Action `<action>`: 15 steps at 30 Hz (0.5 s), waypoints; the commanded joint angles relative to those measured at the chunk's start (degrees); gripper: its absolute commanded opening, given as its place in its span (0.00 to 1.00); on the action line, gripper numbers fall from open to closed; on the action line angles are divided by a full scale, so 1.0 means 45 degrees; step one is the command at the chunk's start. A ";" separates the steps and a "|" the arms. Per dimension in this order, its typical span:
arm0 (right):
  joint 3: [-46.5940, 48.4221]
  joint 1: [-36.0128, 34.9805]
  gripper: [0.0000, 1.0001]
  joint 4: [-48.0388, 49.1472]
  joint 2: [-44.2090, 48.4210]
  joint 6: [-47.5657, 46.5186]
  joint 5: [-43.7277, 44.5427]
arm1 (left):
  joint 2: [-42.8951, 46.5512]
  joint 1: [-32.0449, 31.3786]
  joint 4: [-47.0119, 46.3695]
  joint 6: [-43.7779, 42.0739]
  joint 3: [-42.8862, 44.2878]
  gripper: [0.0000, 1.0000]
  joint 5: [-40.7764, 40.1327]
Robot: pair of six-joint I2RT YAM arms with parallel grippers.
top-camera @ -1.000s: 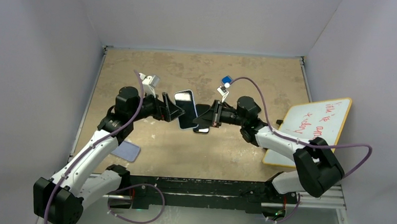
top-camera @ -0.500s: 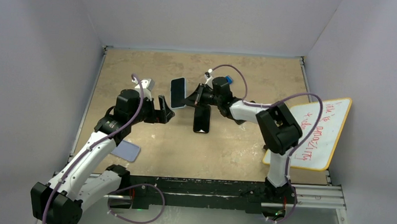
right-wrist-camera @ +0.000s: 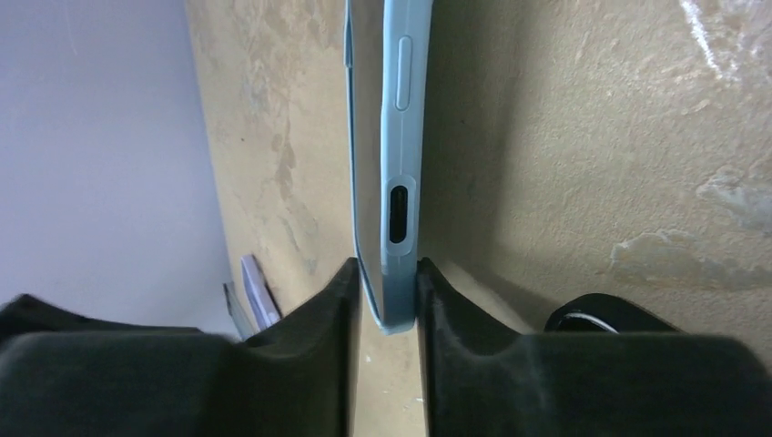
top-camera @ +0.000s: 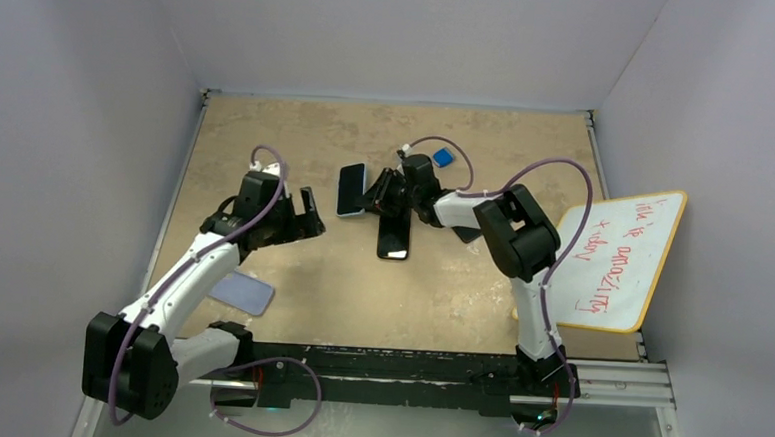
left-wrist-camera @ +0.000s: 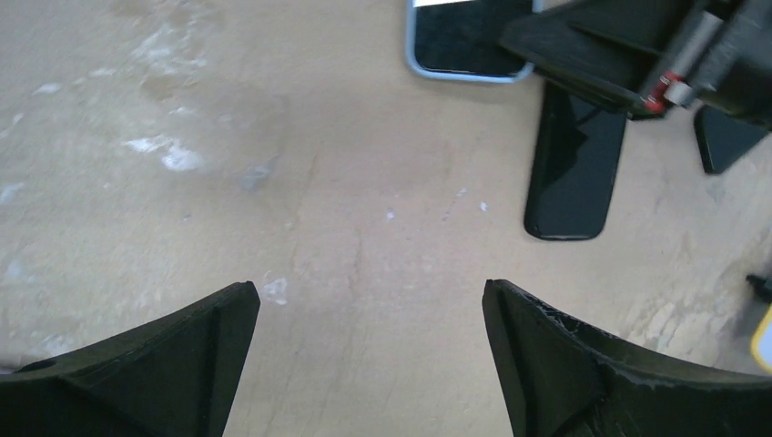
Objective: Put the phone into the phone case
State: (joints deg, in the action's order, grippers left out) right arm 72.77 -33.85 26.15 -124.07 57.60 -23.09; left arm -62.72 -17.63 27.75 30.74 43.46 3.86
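Right wrist view: the right gripper point(right-wrist-camera: 390, 282) has its two black fingers pressed against both faces of a thin light-blue plastic phone case point(right-wrist-camera: 398, 137) with a phone in it, gripping it by its edge, nearly flat, just left of the far end of a separate black rectangular phone point(top-camera: 394, 235). That phone lies flat on the tan tabletop point(top-camera: 460, 282). The left gripper point(left-wrist-camera: 364, 300) hangs well left of the phone, jaws spread wide, holding nothing.

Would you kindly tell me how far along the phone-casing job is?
Done: light-blue phone case with a phone in it grasped, nearly flat. In hand: right gripper pinches its end; left gripper open, empty. Left: separate glossy black phone lies flat outside it; insertion seemingly done.
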 commanded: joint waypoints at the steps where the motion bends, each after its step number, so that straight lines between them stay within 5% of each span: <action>1: 0.0552 0.0004 0.37 -0.0124 0.0843 -0.0192 0.0441 | 0.0046 0.1664 -0.0023 0.1546 -0.0642 0.98 0.0205; 13: -0.0832 0.0024 0.97 -0.1680 0.4097 -0.1516 0.1051 | 0.0385 0.2213 0.1989 0.3902 -0.0928 0.95 -0.3070; 15: -0.1328 0.0021 0.99 -0.1676 0.4730 -0.1531 0.1040 | 0.0544 0.2218 0.2431 0.4423 -0.1008 0.93 -0.3670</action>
State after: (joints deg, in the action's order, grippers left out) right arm 70.15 -33.80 19.55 -108.88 52.77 -19.14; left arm -62.15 -7.99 33.74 44.60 38.30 -5.15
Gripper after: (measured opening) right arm 0.970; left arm 0.945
